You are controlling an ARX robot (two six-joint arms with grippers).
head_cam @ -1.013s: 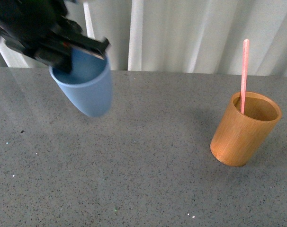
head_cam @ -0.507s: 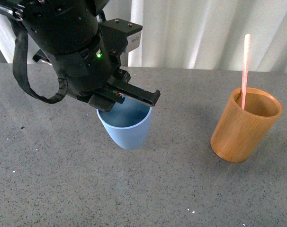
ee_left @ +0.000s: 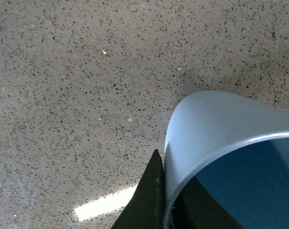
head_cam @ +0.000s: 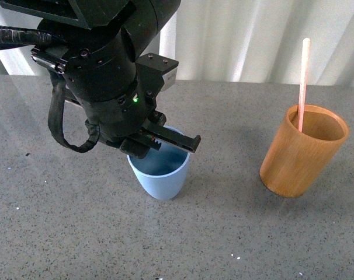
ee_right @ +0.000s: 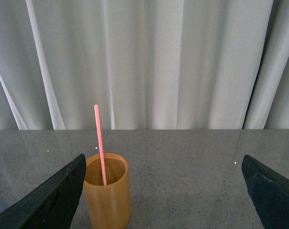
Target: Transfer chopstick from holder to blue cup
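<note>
The light-blue cup stands nearly upright, mouth up, at the middle of the grey table. My left gripper is shut on the blue cup's rim from above, one finger outside the wall and one inside. In the left wrist view, the blue cup is pinched by the left gripper; whether its base touches the table I cannot tell. The orange-brown holder stands to the right, with one pink chopstick upright in it. From the right wrist, the holder and chopstick lie ahead of my open, empty right gripper.
White curtains hang behind the table's far edge. The speckled grey tabletop spreads bare between the cup and the holder and toward the front. The left arm's black body looms over the cup.
The left arm has carried the blue cup from high at the far left down toward the table's middle, turning it upright. The holder and chopstick have stayed put.
</note>
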